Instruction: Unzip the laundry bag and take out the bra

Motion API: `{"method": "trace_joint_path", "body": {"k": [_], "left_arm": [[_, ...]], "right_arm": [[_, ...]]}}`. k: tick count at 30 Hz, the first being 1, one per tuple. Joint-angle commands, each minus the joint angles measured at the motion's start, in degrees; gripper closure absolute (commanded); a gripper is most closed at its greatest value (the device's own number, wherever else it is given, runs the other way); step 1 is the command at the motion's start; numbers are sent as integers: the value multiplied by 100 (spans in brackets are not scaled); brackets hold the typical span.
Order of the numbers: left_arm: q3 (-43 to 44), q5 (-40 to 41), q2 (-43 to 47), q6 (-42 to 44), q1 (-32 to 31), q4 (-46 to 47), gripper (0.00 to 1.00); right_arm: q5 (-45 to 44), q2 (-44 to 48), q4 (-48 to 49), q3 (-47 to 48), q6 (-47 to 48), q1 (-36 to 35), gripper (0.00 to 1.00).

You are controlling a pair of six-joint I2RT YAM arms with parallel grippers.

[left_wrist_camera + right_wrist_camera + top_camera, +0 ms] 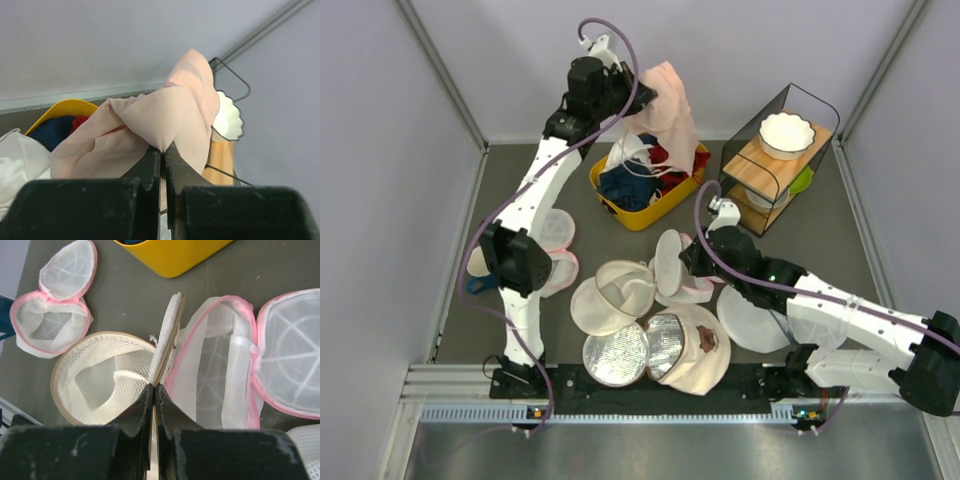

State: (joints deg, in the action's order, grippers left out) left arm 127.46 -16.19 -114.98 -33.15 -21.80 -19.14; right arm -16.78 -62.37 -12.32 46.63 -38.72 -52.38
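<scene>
The left gripper is clamping its fingers tight on a fold of the bra, whose pale peach cloth is bunching and draping over the jaws. It is hanging in the air above the far side of the yellow bin, well clear of the bag. The right gripper, jaws closed, is pinching the thin edge of the round zip lid, which is standing on edge. The laundry bag it belongs to, a cream mesh drum, is lying open and looking empty on the near side of the yellow bin, toward the arm bases. The bra is reading as light, limp and thin. It is sagging wherever nothing supports it, so pinching a doubled fold or a seam is looking safer than a single layer, and it could catch on the clothes in the bin. The mesh bag is seeming just as light and easily collapsed, best held at its stiffened rim. Pink-trimmed mesh bags are lying beside it, also nearer than the bin. No brand, label or writing is showing legibly in any view
</scene>
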Motion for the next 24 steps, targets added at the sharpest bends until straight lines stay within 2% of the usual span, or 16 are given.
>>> {"method": "trace_joint_path", "body": {"k": [1,8,15,18,24], "left_arm": [[227,843,-481,-288,-26,806,100],[-272,1783,-1114,-850,-175,842,100],[-933,2681,-1070,-1254,-623,534,100],[-881,2647,-1289,-1492,-702,385,100],[-959,3139,-1773,-1642,-843,226,100]], "right_arm": [[-203,-153,1,346,128,-36,100],[-151,-276,-8,399,128,17,100],[-80,-364,-8,452,128,96,100],[-71,-372,1,452,136,96,100],[-89,-276,10,408,128,88,100]]}}
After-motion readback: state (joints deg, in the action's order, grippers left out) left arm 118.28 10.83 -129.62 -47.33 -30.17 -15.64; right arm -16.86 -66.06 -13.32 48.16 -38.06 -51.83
